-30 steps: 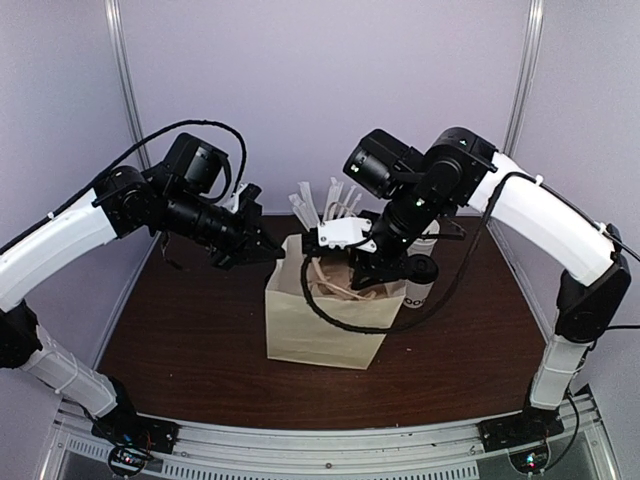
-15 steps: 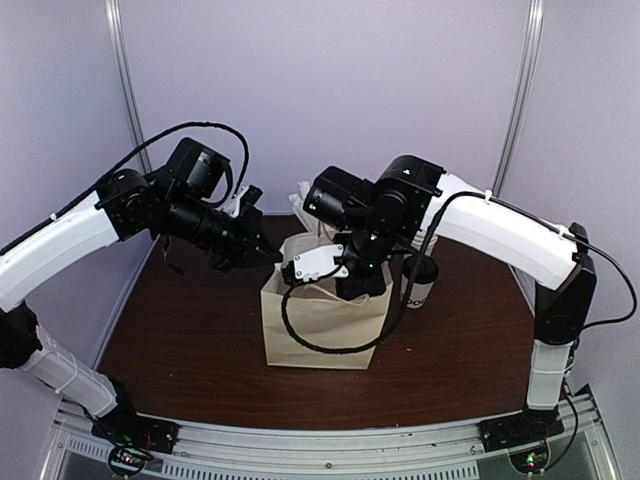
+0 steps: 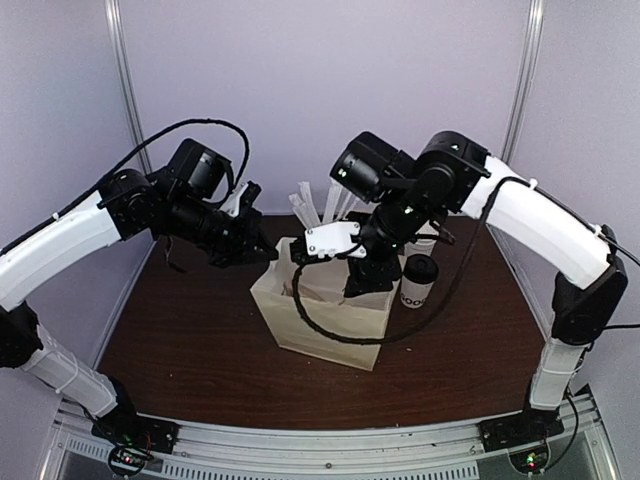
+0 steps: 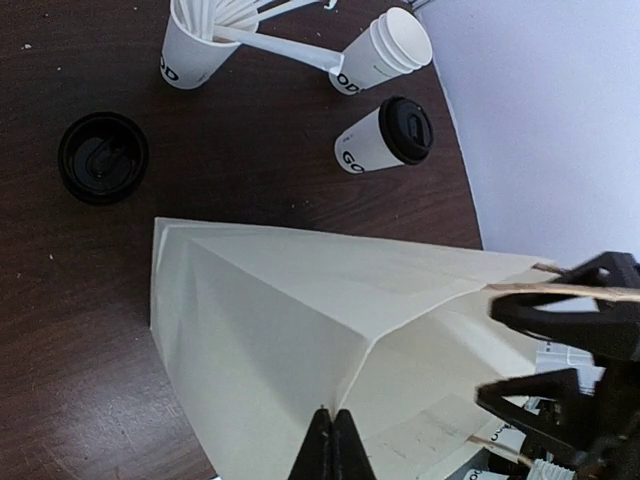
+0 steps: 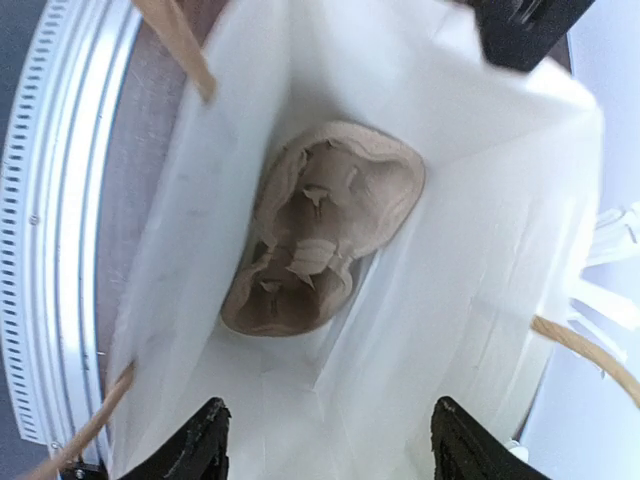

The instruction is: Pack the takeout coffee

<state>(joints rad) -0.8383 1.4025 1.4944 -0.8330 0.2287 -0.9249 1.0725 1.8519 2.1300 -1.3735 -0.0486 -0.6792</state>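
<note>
The takeout coffee [image 3: 417, 284], a white cup with a black lid [image 4: 405, 130], stands on the table just right of the pale paper bag [image 3: 318, 322]. My left gripper [image 3: 268, 252] is shut on the bag's upper rim [image 4: 400, 330], its tips pinched at a fold. Over the bag's mouth my right gripper [image 5: 335, 452] hangs open with nothing between its fingers [image 5: 200, 442]. A brown moulded cup carrier [image 5: 320, 230] lies on the bag's floor below it.
A stack of lidless white cups [image 4: 385, 50] and a cup full of white straws [image 4: 195, 45] stand behind the bag. A loose black lid [image 4: 103, 157] lies on the dark table [image 3: 190, 340]. Twisted paper handles [image 5: 180, 50] stick up from the bag's rim.
The right arm dipped toward the bag's mouth, then lifted back, and its jaws opened wide. The bag slid and tilted left. The left gripper kept its pinch on the rim.
</note>
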